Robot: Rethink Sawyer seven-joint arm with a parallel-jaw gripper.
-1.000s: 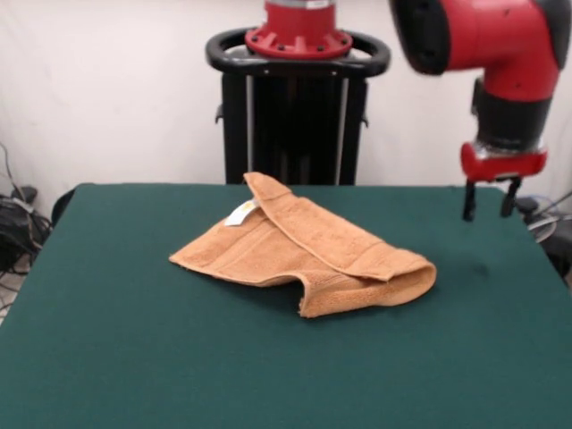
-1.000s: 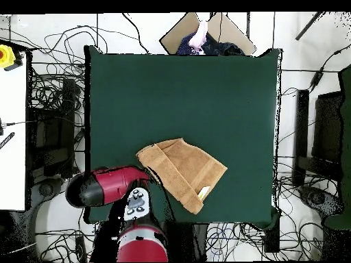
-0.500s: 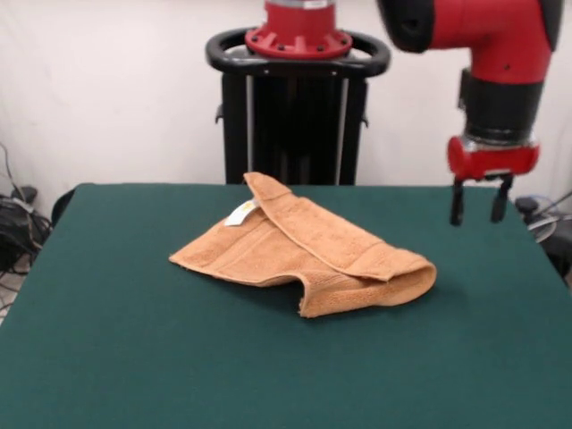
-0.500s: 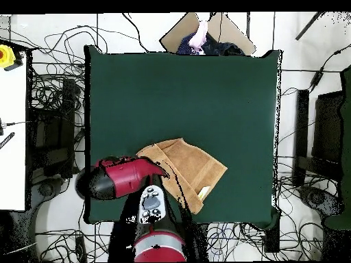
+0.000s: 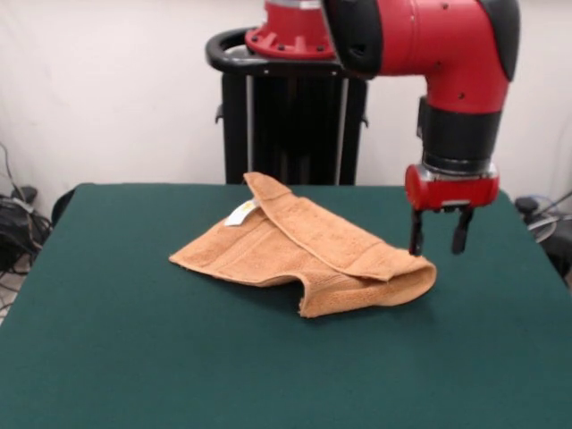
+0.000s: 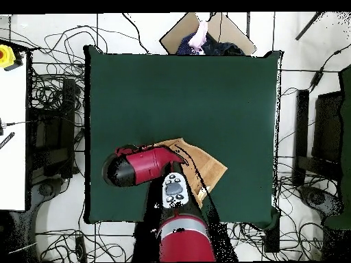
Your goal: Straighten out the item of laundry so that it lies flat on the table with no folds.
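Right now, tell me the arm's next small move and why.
Probably move the gripper left, still raised, over the towel just beside it. The fingers stand open and hang above the table, empty, and the towel lies doubled with a flap across its top, so that fold needs grasping first.

The towel [image 5: 304,255] is nubby, matt terry cloth; the table [image 5: 134,357] has a matt felt-like top.

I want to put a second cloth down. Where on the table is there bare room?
The table is bare in front of the towel, and on the side away from the end effector. The end effector crowds the towel's folded end.
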